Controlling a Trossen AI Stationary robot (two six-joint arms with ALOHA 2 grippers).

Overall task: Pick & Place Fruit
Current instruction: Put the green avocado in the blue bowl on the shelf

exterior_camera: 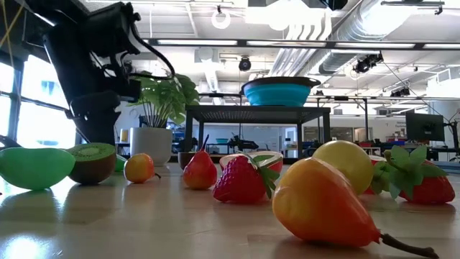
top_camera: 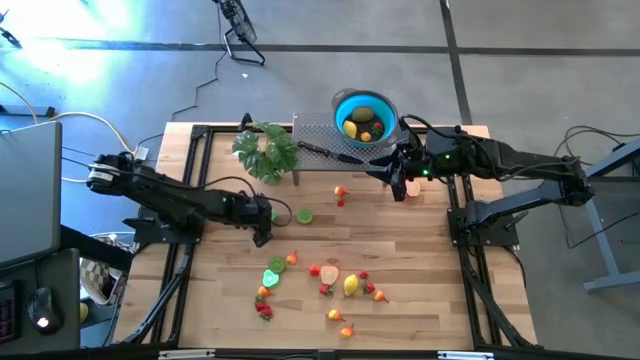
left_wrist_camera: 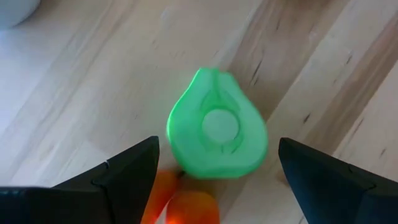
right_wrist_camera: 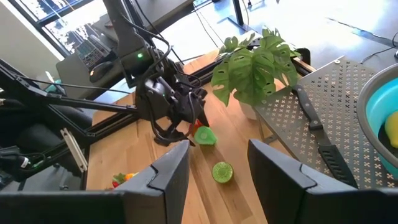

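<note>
The left gripper (top_camera: 264, 222) hangs with fingers spread wide and empty over a green fruit half (left_wrist_camera: 216, 126) on the table (top_camera: 420, 250), its arm stretched low from the left edge. The right gripper (top_camera: 398, 178), part-open, waits beside the blue bowl (top_camera: 340, 104). Most fruit (top_camera: 330, 278) lies scattered near the front.

A bowl (top_camera: 364, 116) sits on a rack (top_camera: 318, 150) at the table's (top_camera: 420, 250) rear, plant (top_camera: 266, 150) left, fruit (top_camera: 350, 285) in front.
</note>
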